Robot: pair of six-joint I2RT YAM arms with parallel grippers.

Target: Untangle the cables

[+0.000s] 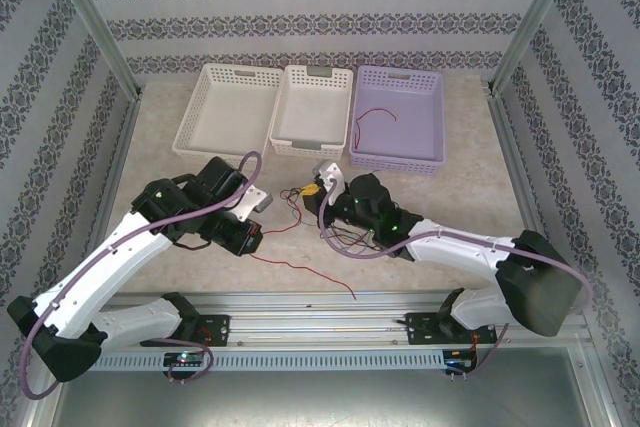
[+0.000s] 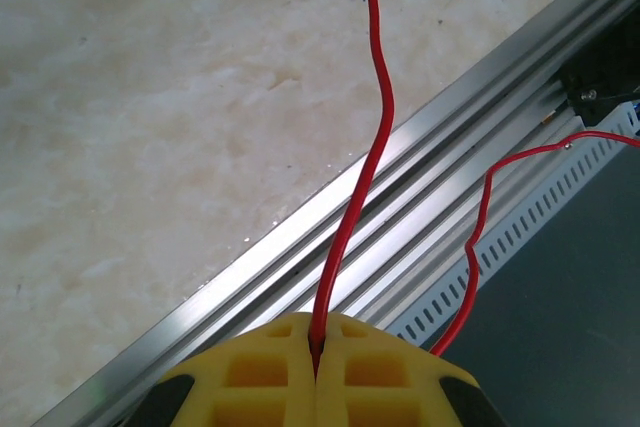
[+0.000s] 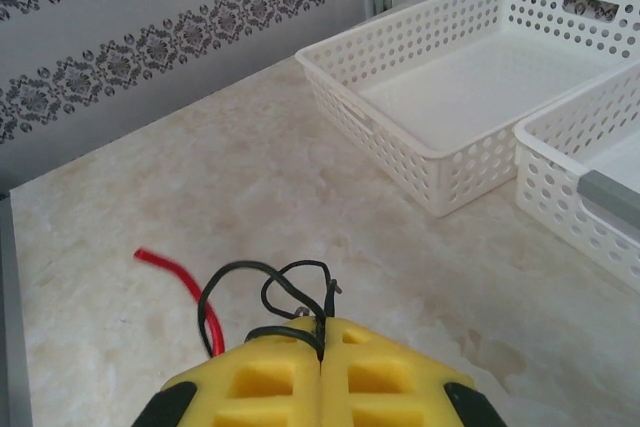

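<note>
Your left end effector [image 2: 318, 349] is pinching a red cable [image 2: 378, 117] that is crossing the rail [image 2: 450, 187] at the edge of the counter [image 2: 150, 147]. Your right end effector [image 3: 320, 337] is pressing shut on a black cable [image 3: 235, 282]. The other cables [image 1: 345, 237] are lying bunched under the right arm, with bare counter stretching toward the baskets [image 1: 310, 147].

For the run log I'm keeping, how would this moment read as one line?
left fingers: shut on red cable | right fingers: shut on black cable | lilac basket: another red cable inside
</note>
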